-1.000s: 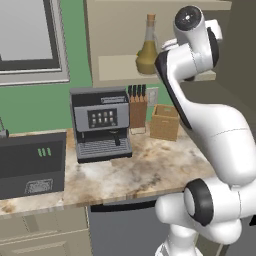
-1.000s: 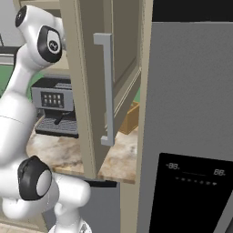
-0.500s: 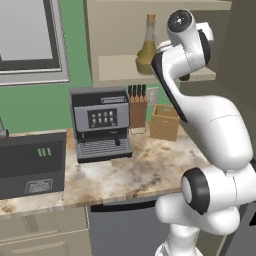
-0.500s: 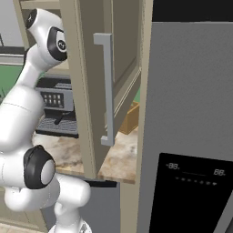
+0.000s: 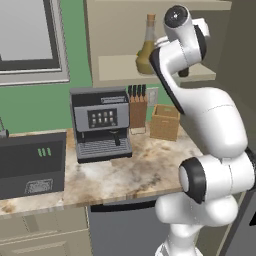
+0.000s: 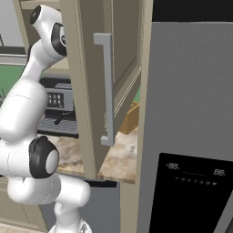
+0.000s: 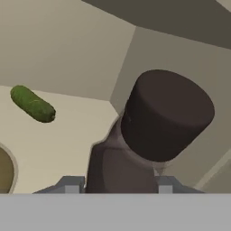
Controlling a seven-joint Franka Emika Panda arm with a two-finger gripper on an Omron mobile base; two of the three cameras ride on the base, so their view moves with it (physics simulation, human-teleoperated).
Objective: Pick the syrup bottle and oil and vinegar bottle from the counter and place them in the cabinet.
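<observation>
The syrup bottle [image 7: 149, 131] is close up in the hand view, its black cap and dark brown shoulders standing between the two fingertips of my gripper [image 7: 118, 185], which is shut on it. It is inside the cabinet, over the tan shelf [image 5: 120, 67]; a dark bit of it [image 5: 184, 72] shows under my hand at the shelf's right end. The oil and vinegar bottle [image 5: 146, 47] stands upright on the same shelf, left of my arm. Its olive belly [image 7: 3, 173] peeks in at the hand view's left edge.
A small green pickle [image 7: 32, 103] lies on the shelf. The cabinet door [image 6: 91, 91] stands open on the right. On the marbled counter [image 5: 125, 172] below are a coffee machine [image 5: 100, 122], a knife block [image 5: 137, 107] and a wooden box [image 5: 165, 121]. A fridge [image 6: 191, 136] stands right.
My arm's upper end has swung a little to the left, towards the oil and vinegar bottle. The things on the counter have stayed put.
</observation>
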